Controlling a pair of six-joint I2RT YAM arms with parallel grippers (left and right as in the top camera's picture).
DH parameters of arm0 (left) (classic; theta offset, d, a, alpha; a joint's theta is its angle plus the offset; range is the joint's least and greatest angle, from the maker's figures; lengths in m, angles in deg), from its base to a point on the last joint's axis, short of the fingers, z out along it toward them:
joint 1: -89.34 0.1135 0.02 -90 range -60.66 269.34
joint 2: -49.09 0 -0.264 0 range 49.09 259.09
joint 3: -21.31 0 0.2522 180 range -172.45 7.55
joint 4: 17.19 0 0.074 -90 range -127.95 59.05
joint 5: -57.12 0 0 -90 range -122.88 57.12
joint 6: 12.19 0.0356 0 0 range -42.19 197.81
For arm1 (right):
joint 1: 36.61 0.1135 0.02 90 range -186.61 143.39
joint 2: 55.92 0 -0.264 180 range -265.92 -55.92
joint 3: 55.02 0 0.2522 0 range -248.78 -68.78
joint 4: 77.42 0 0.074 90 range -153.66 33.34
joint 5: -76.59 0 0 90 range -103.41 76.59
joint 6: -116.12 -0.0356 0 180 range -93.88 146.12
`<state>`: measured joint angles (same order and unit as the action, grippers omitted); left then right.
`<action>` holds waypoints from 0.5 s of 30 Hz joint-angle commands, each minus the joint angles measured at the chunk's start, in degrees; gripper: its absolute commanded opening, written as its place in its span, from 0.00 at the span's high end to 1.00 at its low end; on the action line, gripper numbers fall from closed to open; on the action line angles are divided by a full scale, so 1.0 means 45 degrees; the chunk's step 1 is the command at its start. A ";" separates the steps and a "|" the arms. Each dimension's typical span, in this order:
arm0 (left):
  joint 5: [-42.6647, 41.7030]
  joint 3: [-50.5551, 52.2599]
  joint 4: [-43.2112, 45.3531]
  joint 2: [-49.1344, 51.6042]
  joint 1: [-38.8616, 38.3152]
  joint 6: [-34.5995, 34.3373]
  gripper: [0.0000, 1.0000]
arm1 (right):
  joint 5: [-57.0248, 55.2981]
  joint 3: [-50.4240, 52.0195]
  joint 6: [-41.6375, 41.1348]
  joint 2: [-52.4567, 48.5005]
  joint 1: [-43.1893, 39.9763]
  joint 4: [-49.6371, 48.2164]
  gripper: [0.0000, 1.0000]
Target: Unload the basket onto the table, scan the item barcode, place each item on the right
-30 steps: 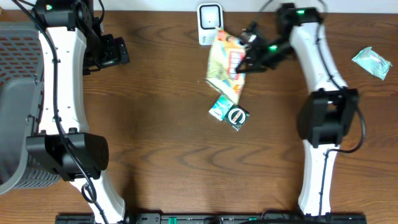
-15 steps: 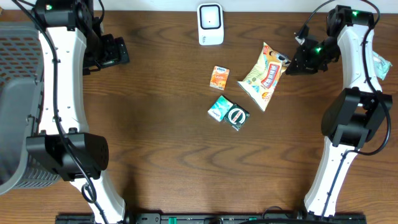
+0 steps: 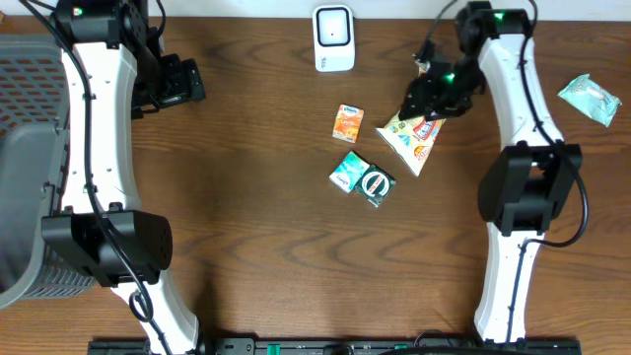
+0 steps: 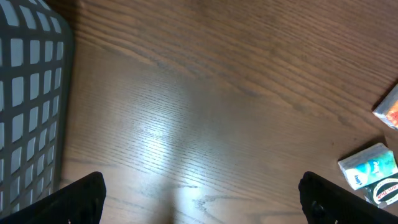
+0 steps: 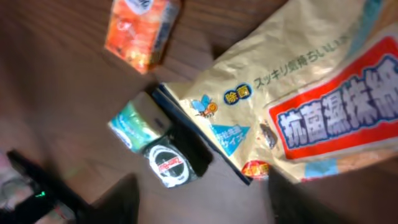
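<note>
Dark wood table carries the pouch right of centre, toward the far edge where the scanner stands. The right gripper hangs over the pouch's far end, jaws apart and gripping nothing. The left gripper is spread wide beside the basket at the left edge.

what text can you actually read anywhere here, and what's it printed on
"除菌": in a blue-edged oval on the yellow bag.
"スッキリ気持ちいい": green line along the same bag's upper edge; its far end is blurred.
"抗菌湿": large white characters outlined in blue on the bag's red-edged banner; the characters after them are too blurred to read.
orange packet, teal packet, black packet with a round label: print too blurred to read.
scanner: no legible text.
</note>
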<state>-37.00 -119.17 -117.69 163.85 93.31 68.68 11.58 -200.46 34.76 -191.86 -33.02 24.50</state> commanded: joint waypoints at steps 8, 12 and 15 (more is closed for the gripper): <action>0.0117 -0.0044 -0.0044 0.0073 0.0053 0.0078 0.02 | -0.8048 0.0403 -0.3842 0.0335 0.3191 -0.1015 0.01; 0.0117 -0.0049 -0.0044 0.0073 0.0053 0.0078 0.02 | -0.9486 0.0889 -0.3920 0.0335 0.3944 -0.1282 0.01; 0.0117 -0.0049 -0.0044 0.0073 0.0053 0.0078 0.02 | -1.0423 0.2288 -0.3973 0.0330 0.4328 -0.2229 0.01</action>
<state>-36.98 -119.17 -117.71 163.85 93.31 68.68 -26.95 -194.89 18.78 -191.14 -13.92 17.00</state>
